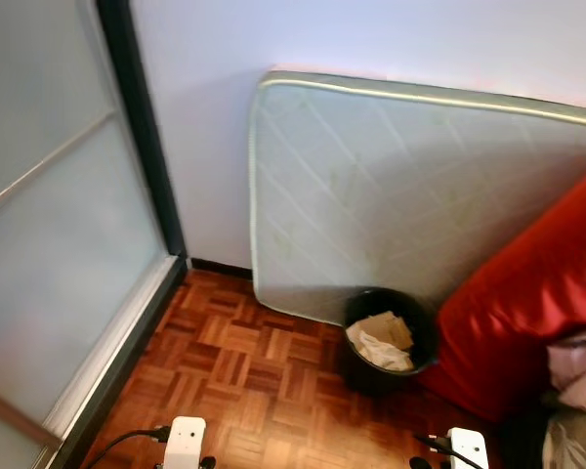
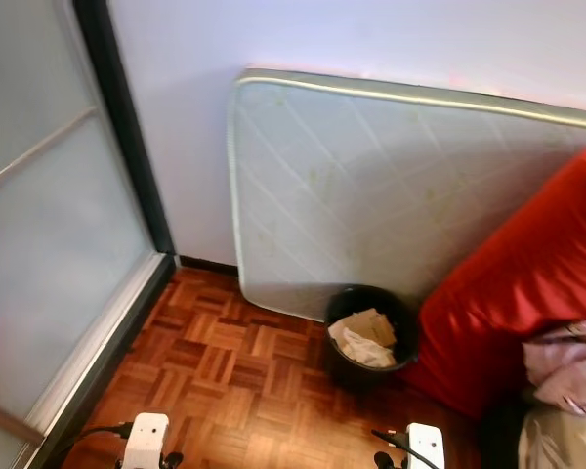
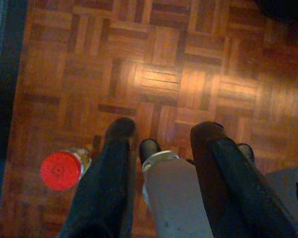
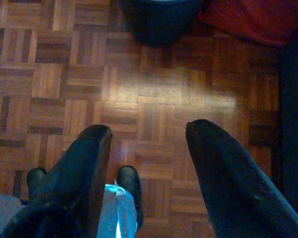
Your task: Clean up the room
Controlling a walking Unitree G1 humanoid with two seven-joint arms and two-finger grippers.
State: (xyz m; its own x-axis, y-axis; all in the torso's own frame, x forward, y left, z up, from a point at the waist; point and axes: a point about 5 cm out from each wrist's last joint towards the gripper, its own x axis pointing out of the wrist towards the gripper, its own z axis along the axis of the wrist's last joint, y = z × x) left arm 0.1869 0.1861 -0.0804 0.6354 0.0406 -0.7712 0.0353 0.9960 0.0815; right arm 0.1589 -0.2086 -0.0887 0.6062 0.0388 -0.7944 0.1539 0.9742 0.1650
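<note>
— What is seen around the black bin [image 1: 389, 337]?
— A quilted mattress [image 1: 410, 195] is leaned on the wall behind it; a glossy red cushion [image 1: 537, 293] is pressed beside it. Crumpled paper [image 1: 383, 339] is held inside.
— And the grippers?
— Left gripper [image 3: 159, 136] and right gripper [image 4: 148, 130] are held apart-fingered over parquet [image 4: 154, 99]; a red-capped bottle [image 3: 62, 168] is seen nearby.

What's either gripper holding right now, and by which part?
Nothing. The left gripper and right gripper both hang open over bare parquet floor; a red-capped bottle stands untouched beside the left one.
</note>
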